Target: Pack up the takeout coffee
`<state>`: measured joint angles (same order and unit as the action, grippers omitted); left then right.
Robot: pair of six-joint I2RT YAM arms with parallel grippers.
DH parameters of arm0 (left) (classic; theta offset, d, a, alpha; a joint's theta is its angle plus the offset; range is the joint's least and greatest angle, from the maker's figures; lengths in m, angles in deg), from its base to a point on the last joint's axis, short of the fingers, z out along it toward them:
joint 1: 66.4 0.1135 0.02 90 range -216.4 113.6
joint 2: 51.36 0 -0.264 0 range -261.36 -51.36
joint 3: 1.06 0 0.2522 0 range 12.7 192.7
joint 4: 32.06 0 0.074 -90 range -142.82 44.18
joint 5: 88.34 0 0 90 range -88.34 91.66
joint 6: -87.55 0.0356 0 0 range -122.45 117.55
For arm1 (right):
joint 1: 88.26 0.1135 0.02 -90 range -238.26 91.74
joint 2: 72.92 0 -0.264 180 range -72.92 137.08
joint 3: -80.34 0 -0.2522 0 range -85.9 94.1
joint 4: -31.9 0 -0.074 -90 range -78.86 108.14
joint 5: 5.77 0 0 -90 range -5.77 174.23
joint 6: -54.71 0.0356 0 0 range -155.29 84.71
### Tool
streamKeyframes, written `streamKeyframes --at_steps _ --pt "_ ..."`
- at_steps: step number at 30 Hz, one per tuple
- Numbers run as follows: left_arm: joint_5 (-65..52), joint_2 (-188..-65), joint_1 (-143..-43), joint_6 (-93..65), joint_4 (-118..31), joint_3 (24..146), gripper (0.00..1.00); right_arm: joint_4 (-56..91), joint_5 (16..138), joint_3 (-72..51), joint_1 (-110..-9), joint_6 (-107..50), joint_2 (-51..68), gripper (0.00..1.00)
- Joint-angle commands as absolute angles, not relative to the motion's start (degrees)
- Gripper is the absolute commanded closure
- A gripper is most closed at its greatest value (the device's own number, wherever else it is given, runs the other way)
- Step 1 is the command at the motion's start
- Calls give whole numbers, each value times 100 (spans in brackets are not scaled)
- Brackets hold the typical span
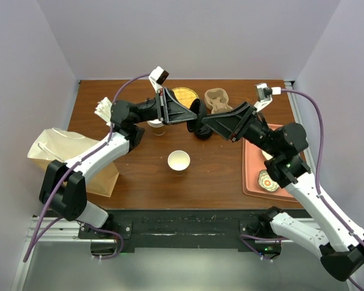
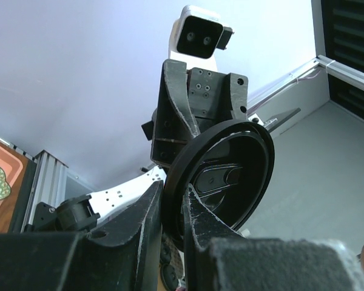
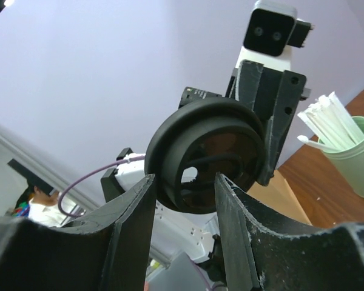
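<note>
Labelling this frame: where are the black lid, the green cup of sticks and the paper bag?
black lid (image 2: 233,173): left wrist view, its recessed face.
green cup (image 3: 352,171): right wrist view, its wall.
paper bag (image 1: 65,142): top view, its flat side.

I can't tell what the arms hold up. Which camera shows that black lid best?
The left wrist view: the black lid sits large, its rim pinched in the left fingers. The right wrist view shows its face beyond the right fingers. From the top it is only a small dark shape.
</note>
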<state>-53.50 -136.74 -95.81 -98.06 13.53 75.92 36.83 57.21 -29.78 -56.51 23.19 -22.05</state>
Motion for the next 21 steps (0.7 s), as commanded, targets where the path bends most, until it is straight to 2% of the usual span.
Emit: streamKeyframes --at_steps 1,8,10,11,14,16,17,18,21 --pt "-5169 -13486 -9593 -9913 1799 7458 92 4266 5260 -2684 -5644 2535 -2045 54" --pt "-5090 -13407 -9602 -9860 1746 7317 91 4564 5136 -2727 -5653 2614 -1957 80" --pt "-5037 -13380 -9593 -9851 1737 7256 88 4600 5128 -2728 -5653 2597 -1957 88" --pt "-5028 -13371 -9602 -9842 1737 7212 86 4652 5127 -2728 -5644 2597 -1974 95" --pt "-5011 -13354 -9602 -9755 1633 7202 65 4705 5180 -2780 -5653 2579 -2010 100" --pt "-4967 -13301 -9602 -9483 1440 7237 57 4635 5224 -2745 -5644 2501 -2001 100" --pt "-4949 -13275 -9593 -9317 969 7325 54 4539 5233 -2728 -5644 2448 -1984 100" --pt "-4914 -13196 -9602 -8862 633 7395 40 4460 5276 -2667 -5653 2404 -1975 100" --pt "-4792 -13029 -9593 -7940 -510 7668 23 4030 5364 -2482 -5644 2167 -1975 100"
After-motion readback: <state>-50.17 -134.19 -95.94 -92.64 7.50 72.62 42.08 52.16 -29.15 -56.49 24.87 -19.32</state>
